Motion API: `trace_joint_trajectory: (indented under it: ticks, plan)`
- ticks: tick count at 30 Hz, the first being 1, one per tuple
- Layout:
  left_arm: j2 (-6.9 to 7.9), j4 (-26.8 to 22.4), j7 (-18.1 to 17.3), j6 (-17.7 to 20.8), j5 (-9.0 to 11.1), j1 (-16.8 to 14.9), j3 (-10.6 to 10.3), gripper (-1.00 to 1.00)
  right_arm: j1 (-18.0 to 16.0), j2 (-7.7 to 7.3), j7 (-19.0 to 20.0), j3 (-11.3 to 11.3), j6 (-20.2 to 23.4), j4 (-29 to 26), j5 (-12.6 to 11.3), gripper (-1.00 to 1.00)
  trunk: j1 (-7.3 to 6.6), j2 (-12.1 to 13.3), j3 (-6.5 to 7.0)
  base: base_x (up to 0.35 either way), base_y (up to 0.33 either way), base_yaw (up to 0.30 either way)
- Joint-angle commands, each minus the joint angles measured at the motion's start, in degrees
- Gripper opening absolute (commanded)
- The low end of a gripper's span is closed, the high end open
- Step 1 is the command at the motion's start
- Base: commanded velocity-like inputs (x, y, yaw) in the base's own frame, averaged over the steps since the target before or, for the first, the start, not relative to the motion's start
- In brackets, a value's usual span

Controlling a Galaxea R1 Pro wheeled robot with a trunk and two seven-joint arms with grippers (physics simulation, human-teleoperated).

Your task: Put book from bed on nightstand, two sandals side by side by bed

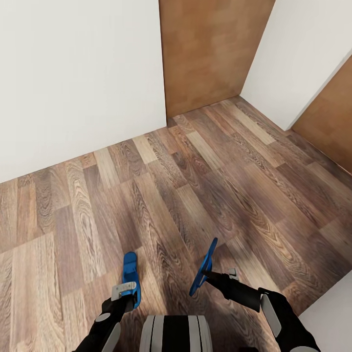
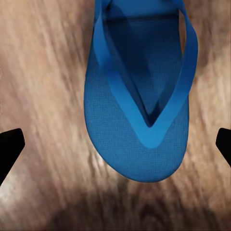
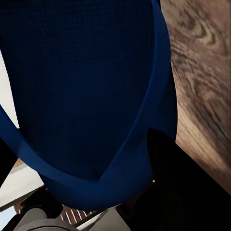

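- My left gripper hangs over one sandal lying flat on the wood floor; fingers spread wide, nothing held.
- My right gripper pinches the other sandal on edge, off the floor.
- Prob. light, thin, bendy foam sole w/ fine grid texture, smooth straps; best pinch sole edge near heel.
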Motion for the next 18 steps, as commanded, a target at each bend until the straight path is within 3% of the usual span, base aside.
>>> trace_joint_trajectory:
  ticks: [1, 9, 14, 18]
  plan:
    - [0.05, -0.12, 0.46, 0.20, 0.56, -0.01, -0.19, 1.00, -0.02, 0.00, 0.09, -0.06, 0.30, 0.01, -0.13, -1.00, -0.01, -0.01, -0.03, 0.000, 0.000, 0.000]
    - [0.04, -0.61, 0.73, 0.69, 0.54, -0.01, -0.10, 1.00, -0.02, -0.34, 0.24, -0.11, 0.33, 0.00, -0.14, -1.00, -0.01, -0.01, -0.03, 0.000, 0.000, 0.000]
    - [0.10, -3.72, 0.93, 6.79, 0.38, -2.63, -0.02, 1.00, -0.02, -0.43, 0.35, -0.14, 0.39, -0.02, -0.28, -1.00, -0.01, -0.01, -0.03, 0.000, 0.000, 0.000]
    - [0.05, -4.19, 0.91, 8.23, 0.33, -4.30, -0.01, 1.00, -0.02, -0.43, 0.36, -0.08, 0.39, -0.02, -0.27, -1.00, -0.01, -0.01, -0.03, 0.000, 0.000, 0.000]
